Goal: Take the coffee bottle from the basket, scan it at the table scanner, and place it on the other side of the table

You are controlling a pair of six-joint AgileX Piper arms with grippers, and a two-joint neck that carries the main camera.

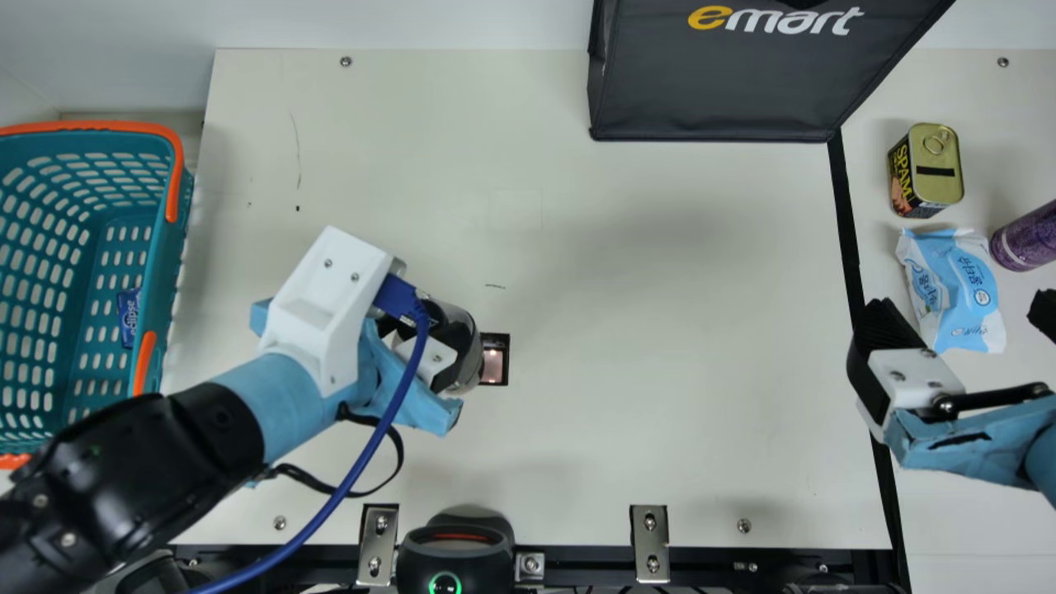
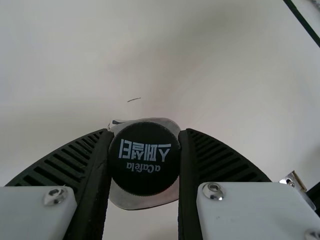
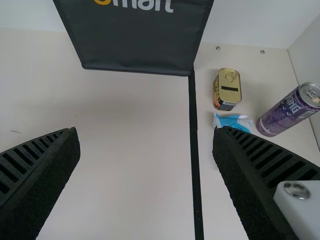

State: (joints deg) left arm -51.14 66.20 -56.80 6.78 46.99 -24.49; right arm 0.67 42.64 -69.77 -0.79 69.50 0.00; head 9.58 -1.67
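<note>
Gripping the coffee bottle (image 1: pixel 466 351) by its black cap (image 2: pixel 144 177) seems to be preferred so that the body is exposed for a code to be read. The cap is pinched on opposite sides by the left tool (image 2: pixel 145 150), whose ribbed fingers are narrowed onto it. In the main view the bottle is seen right beside the lit window of the table scanner (image 1: pixel 495 363), where its lower part can be presumed to be offered for scanning; whether the glass is touched cannot be told. The right tool (image 3: pixel 146 132) is held wide and unloaded near the black strip (image 1: pixel 850 231), out of the scanning area, by which the left tool's work is probably spared any crowding. Beyond that strip the tin (image 1: pixel 940 169), the blue packet (image 1: pixel 953 289) and the purple can (image 1: pixel 1027 239) are set, but the bottle's place is likely to be meant in the basket, across the worktop (image 1: pixel 660 346) from them. As for direction, the cap is turned toward the left wrist camera and the base away from it, toward the scanner side; the long axis is thus roughly aligned with the fingers, though its exact lean cannot be judged.
</note>
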